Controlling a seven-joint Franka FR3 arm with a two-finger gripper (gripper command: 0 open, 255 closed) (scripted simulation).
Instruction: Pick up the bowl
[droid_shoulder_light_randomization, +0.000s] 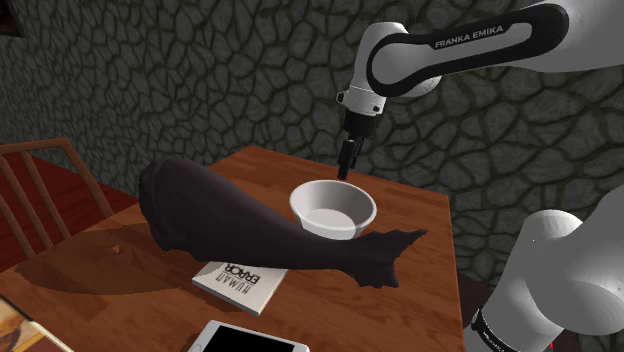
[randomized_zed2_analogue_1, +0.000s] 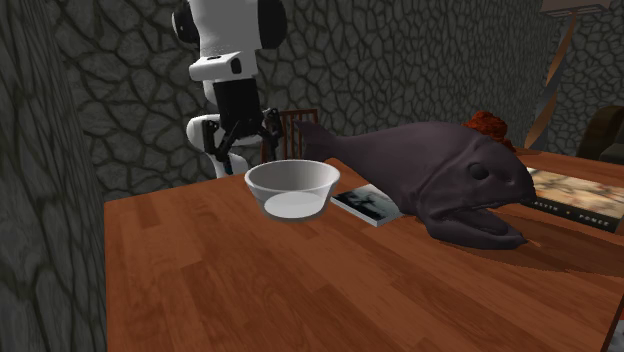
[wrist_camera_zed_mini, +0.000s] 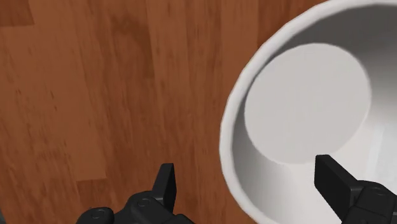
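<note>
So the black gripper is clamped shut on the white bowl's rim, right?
Not shut: it is open. The wrist view shows the gripper with its fingers standing apart, one on either side of the rim of the white bowl, not touching it.

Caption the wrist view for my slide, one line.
Open tool poised astride the rim of the white bowl, above the wooden table.

My shoulder camera looks down on the bowl (droid_shoulder_light_randomization: 333, 208) from beside me, fairly near; the second exterior camera sits low beyond the bowl, facing me; my wrist camera hangs close over the bowl's rim; all three share bowl and table (randomized_zed2_analogue_1: 200, 270).
</note>
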